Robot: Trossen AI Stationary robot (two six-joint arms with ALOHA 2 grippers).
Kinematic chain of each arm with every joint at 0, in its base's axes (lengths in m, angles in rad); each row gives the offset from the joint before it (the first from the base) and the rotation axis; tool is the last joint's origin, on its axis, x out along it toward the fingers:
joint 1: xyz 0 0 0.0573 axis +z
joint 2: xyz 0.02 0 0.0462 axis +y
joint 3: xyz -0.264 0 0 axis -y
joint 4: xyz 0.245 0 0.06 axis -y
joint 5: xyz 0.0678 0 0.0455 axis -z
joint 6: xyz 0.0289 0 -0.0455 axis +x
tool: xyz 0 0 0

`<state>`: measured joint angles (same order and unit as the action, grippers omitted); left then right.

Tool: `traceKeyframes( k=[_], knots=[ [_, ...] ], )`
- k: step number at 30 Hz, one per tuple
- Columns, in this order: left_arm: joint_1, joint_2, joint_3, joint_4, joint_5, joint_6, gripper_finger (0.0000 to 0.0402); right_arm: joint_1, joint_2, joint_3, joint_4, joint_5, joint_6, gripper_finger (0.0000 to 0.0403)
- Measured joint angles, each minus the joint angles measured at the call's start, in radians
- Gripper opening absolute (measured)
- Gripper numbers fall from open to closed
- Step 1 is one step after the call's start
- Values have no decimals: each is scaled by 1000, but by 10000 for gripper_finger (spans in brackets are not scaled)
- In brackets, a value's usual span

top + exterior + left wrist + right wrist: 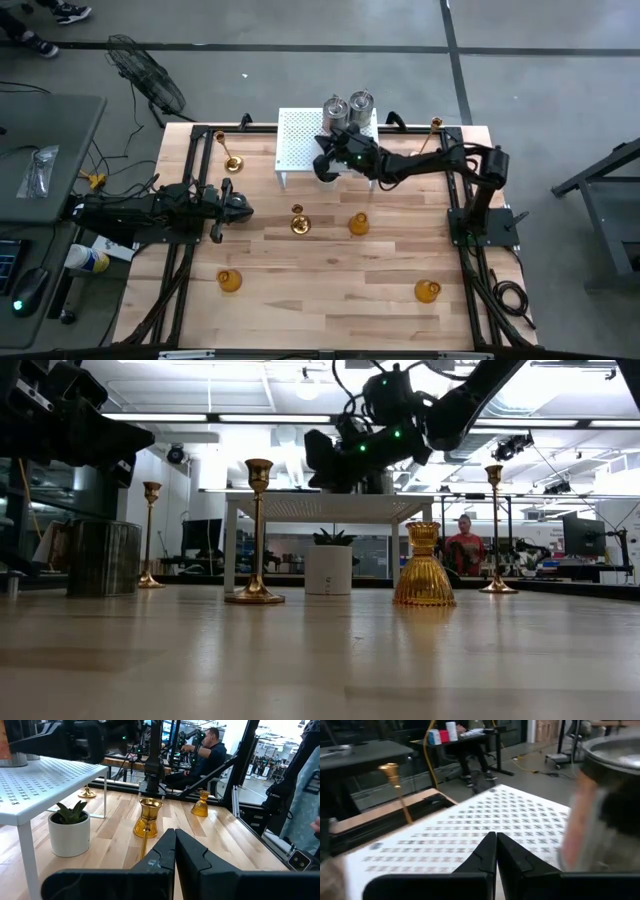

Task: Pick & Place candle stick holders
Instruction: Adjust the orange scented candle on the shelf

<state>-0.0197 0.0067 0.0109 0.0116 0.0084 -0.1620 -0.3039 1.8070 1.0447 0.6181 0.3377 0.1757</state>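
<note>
Right gripper [325, 165] hangs over the white rack [297, 140], upper centre of the high view, jaws pressed together w/ nothing between them; its wrist view shows perforated rack top past the closed tips. The two silvery-grey jar holders [348, 106] sit on the rack's far edge, just above and a bit right of that gripper in the high view, one looming blurred at the right of the right wrist view. So nothing's in hand on that side. Left gripper [243, 208] sits well above the table at centre-left, also clenched on nothing. The relation that matters, IMO: the gold candlestick [298, 223] at mid-table stands upright, long axis vertical, just right of the left jaws and roughly in line w/ them; the left wrist view puts its cup and stem [148, 817] dead ahead above the fingertips. The left arm is clearly nearer to it than the right. Amber holder [359, 224] stands just beside it to the right, upright too, about midway between the arms. Other holders are spread out: amber ones lower left [230, 281] and lower right [428, 291], gold sticks upper left [232, 160] and upper right [436, 125]. A small potted plant [70, 827] sits under the rack.
</note>
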Motion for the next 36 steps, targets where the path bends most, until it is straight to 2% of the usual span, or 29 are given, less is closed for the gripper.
traceKeyframes(
  k=[4,8,18,22,25,29,36],
  knots=[
    [0,0,0,0,0,0,0,35,-57,0,-18,-2,-49,3],
    [0,0,0,0,0,0,0,55,-165,0,-120,4,-128,3],
    [0,0,0,0,0,0,0,-9,-415,2,-540,241,-154,3],
    [0,0,0,0,0,0,0,-64,-467,4,-589,256,-130,3],
    [0,0,0,0,0,0,0,-113,-470,69,-677,255,-24,3],
    [0,0,0,0,0,0,0,-196,-427,235,-898,214,132,3],
    [0,0,0,0,0,0,0,-290,-259,480,-1104,27,225,3]
  ],
)
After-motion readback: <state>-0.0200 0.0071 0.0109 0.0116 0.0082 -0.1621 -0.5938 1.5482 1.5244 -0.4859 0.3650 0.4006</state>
